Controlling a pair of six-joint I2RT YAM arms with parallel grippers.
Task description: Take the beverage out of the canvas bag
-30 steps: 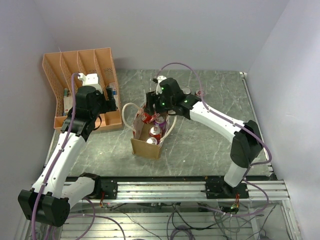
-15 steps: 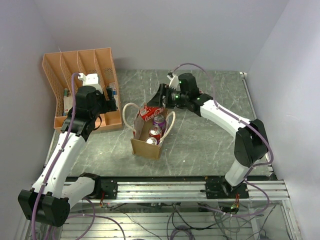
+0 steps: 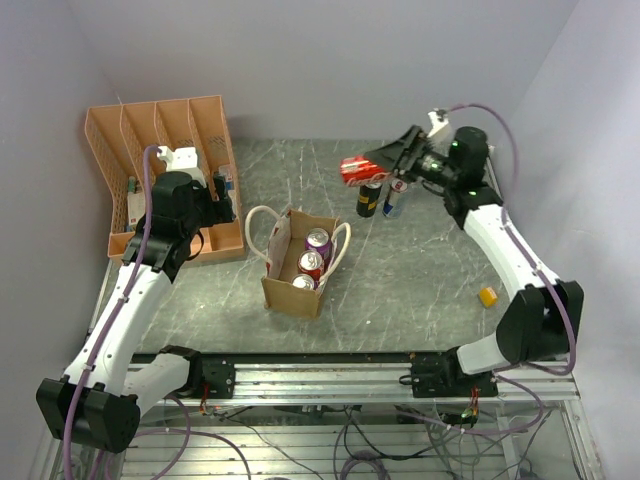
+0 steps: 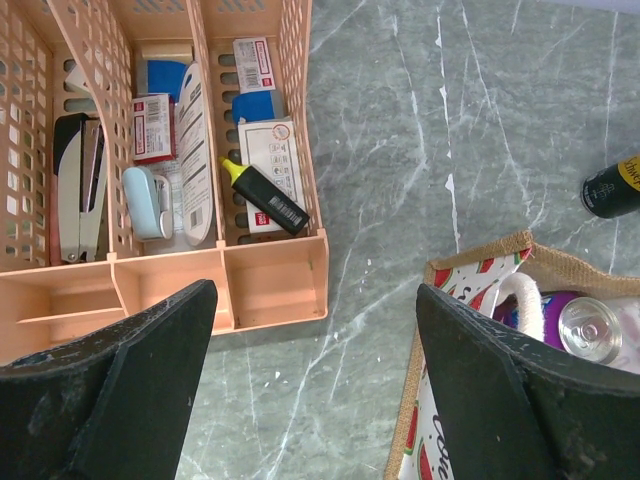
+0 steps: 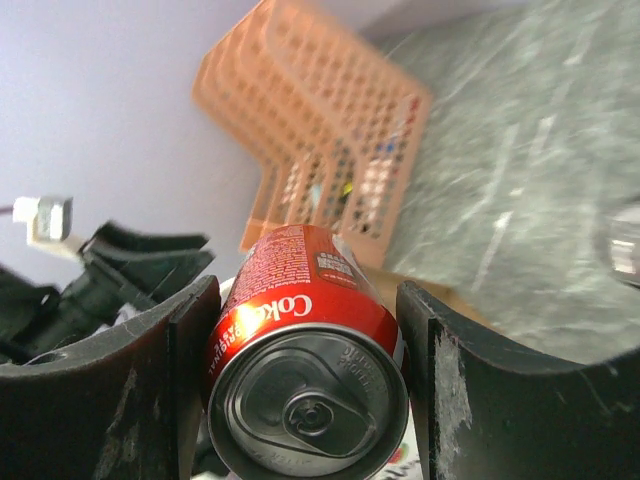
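Right gripper clamped on red Coke can, which is held sideways in the air near the far edge of the table, right of centre, well apart from the canvas bag. Bag upright mid-table, left of centre, three cans visible inside. Left gripper spread wide, nothing in it, hovering between bag and orange rack at far-left corner.

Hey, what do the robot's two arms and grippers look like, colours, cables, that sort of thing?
The left arm and right arm: white shells, black joints, a thin purple cable along each. Green lights dot the right wrist. The left gripper and right gripper are black, with broad scuffed fingers.
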